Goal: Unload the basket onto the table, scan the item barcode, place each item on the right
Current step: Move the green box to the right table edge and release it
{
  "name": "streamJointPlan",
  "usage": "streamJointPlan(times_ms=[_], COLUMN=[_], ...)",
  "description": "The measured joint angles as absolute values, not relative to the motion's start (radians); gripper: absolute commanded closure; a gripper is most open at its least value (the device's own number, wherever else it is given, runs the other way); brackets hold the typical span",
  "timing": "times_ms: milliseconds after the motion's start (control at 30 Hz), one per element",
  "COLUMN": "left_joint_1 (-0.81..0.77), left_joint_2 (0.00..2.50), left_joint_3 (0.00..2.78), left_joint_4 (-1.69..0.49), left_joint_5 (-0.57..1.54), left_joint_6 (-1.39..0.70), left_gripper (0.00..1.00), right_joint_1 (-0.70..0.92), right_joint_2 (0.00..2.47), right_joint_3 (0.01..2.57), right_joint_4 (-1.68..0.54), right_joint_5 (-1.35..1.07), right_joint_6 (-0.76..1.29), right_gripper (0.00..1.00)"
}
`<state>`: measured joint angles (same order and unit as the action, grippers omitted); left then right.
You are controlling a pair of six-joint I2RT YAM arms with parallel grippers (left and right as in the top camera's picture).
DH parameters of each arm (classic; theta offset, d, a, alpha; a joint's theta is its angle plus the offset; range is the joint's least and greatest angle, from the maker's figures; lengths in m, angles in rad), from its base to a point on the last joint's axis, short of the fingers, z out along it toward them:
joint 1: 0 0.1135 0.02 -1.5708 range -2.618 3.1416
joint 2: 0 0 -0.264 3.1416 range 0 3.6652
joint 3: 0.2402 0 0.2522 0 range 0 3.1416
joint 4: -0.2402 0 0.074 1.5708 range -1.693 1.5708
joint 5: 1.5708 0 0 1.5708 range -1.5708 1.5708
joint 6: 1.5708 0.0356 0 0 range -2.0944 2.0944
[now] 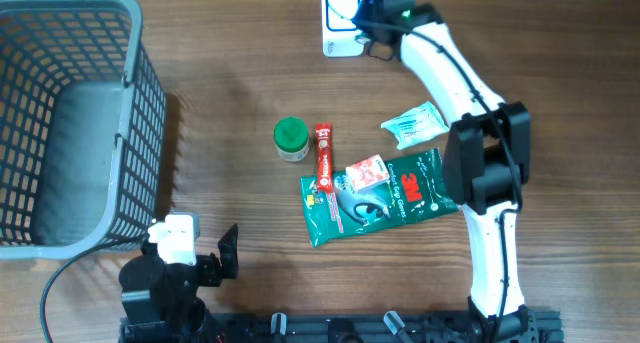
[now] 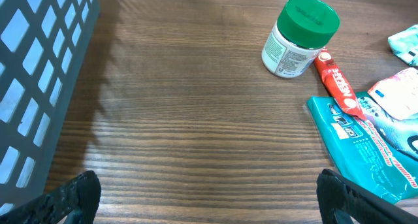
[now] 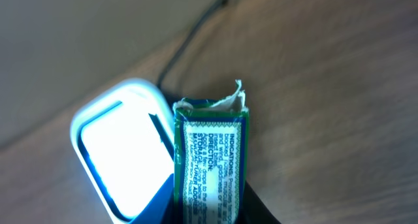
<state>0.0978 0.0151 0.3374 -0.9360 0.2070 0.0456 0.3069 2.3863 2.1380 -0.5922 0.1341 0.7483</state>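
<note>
Green-edged white-labelled small box pinched in right hand point(image 1: 372, 15), just beside glowing white scanner point(image 3: 124, 162); left hand point(image 2: 209, 203) spread.

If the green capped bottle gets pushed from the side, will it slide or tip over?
The green-capped bottle stands upright and looks squat, so a low push would probably slide it. Tipped, its round body would likely roll. It looks like rigid plastic, probably light.

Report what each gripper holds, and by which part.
Right gripper holds the box by its lower end, torn end up beside the scanner. Left gripper is open, empty.
</note>
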Motion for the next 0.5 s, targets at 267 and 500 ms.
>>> streamJointPlan(times_ms=[267, 500], left_joint_1=[0.098, 0.098], left_joint_2=[0.015, 0.015], left_joint_3=[0.337, 0.337], left_joint_4=[-0.936, -0.936], left_joint_5=[0.207, 0.207], left_joint_6=[0.046, 0.046], left_gripper=[0.00, 0.00], right_joint_1=[-0.096, -0.602], right_joint_2=[2.291, 2.291], right_joint_3=[2.161, 1.985], right_joint_4=[-1.122, -1.077], right_joint_5=[0.614, 0.466], right_joint_6=[0.748, 0.748], right_gripper=[0.87, 0.42])
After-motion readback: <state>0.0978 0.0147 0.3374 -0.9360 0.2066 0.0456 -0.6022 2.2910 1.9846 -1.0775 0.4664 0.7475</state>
